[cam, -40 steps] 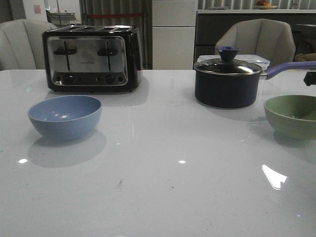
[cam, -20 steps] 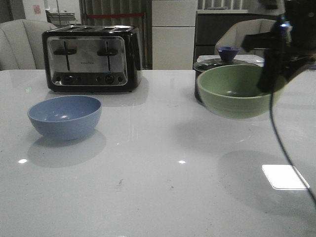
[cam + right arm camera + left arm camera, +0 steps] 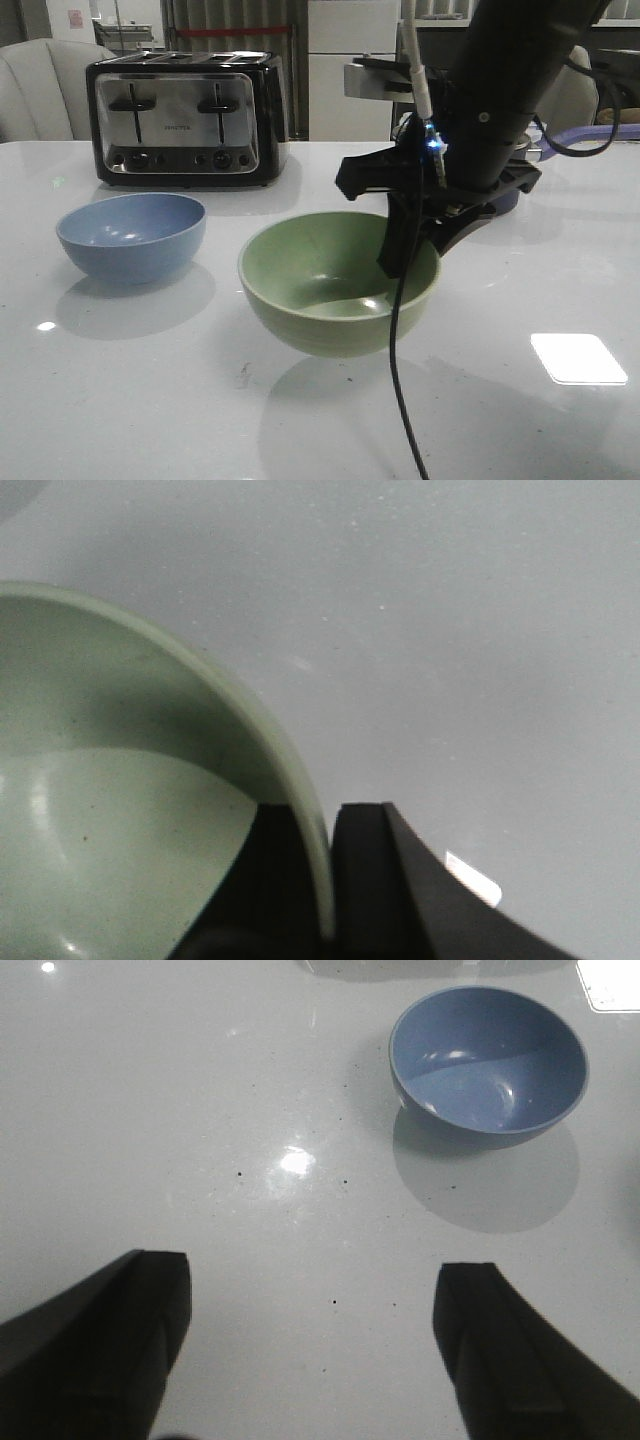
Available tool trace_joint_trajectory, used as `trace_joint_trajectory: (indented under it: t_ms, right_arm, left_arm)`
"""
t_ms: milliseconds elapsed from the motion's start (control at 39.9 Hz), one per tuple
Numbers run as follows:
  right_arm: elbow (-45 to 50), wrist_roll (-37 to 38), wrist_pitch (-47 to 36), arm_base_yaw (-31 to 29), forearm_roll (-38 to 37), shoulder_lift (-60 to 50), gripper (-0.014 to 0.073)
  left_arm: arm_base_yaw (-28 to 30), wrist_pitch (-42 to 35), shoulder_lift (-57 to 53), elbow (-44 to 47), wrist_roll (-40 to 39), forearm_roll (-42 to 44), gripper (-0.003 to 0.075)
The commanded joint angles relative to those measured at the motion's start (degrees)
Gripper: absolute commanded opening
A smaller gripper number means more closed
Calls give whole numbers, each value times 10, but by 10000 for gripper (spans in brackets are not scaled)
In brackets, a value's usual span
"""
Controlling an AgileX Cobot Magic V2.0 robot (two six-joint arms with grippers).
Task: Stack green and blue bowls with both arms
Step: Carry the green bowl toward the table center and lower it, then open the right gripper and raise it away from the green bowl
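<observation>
Glossy white counter (image 3: 150, 400) under you, hard and mirror-smooth, throwing back ceiling lights as bright patches and soft grey shadows. Your right arm (image 3: 500, 90) is a thick black column coming down from the far right, cable hanging off it, a small blue light glowing on its side. Your right gripper (image 3: 405, 255) is clamped on the rim of the green bowl (image 3: 335, 285): in the right wrist view one black finger (image 3: 270, 880) sits inside the wall and the other outside, pinching the thin sage edge between them. That bowl is round, matte, deep, and it hangs clear of the counter around the middle, its shadow pooled beneath and toward the near edge. It looks roughly level, perhaps tipped a touch toward you.

Your blue bowl (image 3: 131, 236) rests upright toward the left edge, well apart from the green one, same rounded shape, dusty matte skin with a few glints inside. Your left gripper (image 3: 310, 1350) shows only in its wrist view: two blunt black fingers spread wide over bare counter, nothing between them, the blue bowl lying ahead of them and off to one side.

Along the far edge at the left stands the toaster (image 3: 188, 117), boxy, black with a brushed chrome face and two levers. Behind your right arm you get a sliver of the dark saucepan (image 3: 515, 195) and its lilac handle (image 3: 600, 135).
</observation>
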Motion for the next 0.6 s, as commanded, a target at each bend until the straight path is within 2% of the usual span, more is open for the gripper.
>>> trace_joint_trajectory:
  t_ms: [0, 250, 325, 376, 551, 576]
  right_arm:
    - [-9, -4, -46, 1, 25, -18, 57]
    - [-11, -4, -56, 1, 31, 22, 62]
    - [-11, -4, -57, 1, 31, 30, 90]
    - [-11, -4, -60, 1, 31, 31, 145]
    - [-23, -4, -55, 1, 30, 22, 430]
    - [-25, -4, -53, 1, 30, 19, 445]
  left_arm:
    - [1, -41, 2, -15, -1, -1, 560]
    - [1, -41, 2, -15, -1, -1, 560]
    - [1, -41, 2, -15, -1, -1, 560]
    - [1, -41, 2, -15, -1, -1, 560]
    - [1, -41, 2, -15, -1, -1, 560]
    - [1, -41, 2, -15, -1, -1, 560]
